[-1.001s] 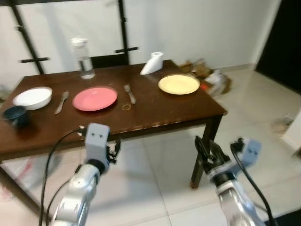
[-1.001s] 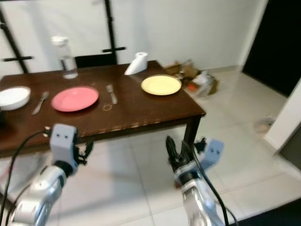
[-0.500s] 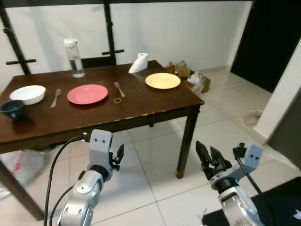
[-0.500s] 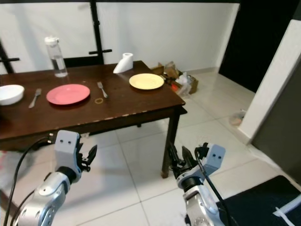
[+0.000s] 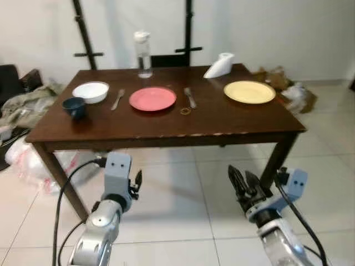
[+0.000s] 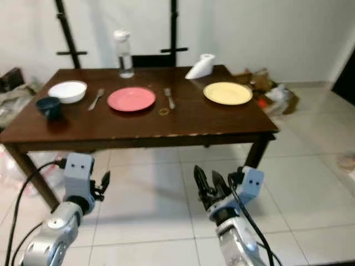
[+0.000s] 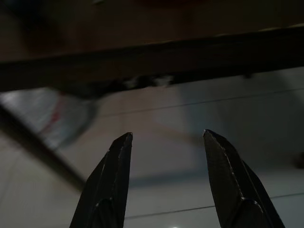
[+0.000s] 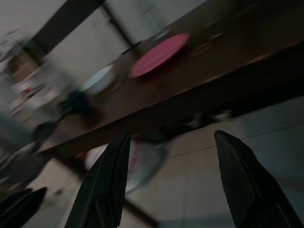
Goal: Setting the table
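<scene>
A dark wooden table stands before me. From left to right it carries a dark blue cup, a white bowl, a utensil, a pink plate, a fork, a small ring and a yellow plate. At the back stand a clear bottle and a slanted white vase. My left gripper and right gripper hang below the table's front edge, over the floor. Both are open and hold nothing, with the left gripper's fingers and the right gripper's fingers spread.
A dark chair sits behind the table between black stand poles. Bags and cloth lie on the floor at the left. Clutter lies on the floor at the back right. Pale tiled floor stretches in front of the table.
The camera has swung, so the table now sits centred and the whole top is in sight. The things on it have not moved. Both arms have shifted a little but stay low.
</scene>
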Tool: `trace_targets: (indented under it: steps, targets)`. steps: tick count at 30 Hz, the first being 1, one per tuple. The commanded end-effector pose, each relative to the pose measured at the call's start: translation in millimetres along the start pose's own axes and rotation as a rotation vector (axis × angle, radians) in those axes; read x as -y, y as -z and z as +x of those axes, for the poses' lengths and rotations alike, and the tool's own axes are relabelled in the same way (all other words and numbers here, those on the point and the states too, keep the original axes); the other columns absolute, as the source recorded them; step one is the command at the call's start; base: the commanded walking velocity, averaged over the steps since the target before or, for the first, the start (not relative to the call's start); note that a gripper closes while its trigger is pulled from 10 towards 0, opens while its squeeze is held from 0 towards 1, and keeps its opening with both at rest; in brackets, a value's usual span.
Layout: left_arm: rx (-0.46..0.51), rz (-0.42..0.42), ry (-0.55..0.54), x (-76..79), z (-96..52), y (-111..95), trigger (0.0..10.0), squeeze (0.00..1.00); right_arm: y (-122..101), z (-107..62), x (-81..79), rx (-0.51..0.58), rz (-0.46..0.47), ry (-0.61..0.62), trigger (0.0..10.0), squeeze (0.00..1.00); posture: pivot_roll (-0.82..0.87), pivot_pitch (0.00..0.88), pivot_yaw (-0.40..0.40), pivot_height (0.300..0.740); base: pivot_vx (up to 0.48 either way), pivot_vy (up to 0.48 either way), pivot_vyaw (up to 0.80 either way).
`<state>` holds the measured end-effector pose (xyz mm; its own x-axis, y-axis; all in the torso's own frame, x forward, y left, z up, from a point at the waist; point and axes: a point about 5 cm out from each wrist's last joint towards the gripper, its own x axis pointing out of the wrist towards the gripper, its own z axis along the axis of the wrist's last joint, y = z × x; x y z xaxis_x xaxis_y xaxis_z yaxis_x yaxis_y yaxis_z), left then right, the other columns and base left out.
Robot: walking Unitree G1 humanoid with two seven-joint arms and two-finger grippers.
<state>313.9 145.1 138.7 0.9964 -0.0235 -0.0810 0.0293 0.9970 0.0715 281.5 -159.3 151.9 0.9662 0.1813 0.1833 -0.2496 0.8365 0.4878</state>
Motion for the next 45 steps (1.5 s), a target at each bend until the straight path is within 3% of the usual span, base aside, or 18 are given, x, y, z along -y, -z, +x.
trace_targets:
  steps: [1,45]
  targets:
    - [-0.043,0.017,-0.023,-2.8,-1.0,9.4,10.0,0.0,1.7,-2.6,-1.6,-0.007,0.015,-0.015,10.0,0.0,-0.01,0.022,0.076,0.74,0.0,0.0,0.76]
    - [-0.058,0.03,-0.14,-10.3,4.0,12.9,10.0,0.0,3.6,-0.3,-6.8,-0.009,0.015,-0.07,10.0,0.0,0.0,0.017,0.052,0.74,0.0,0.0,0.75]
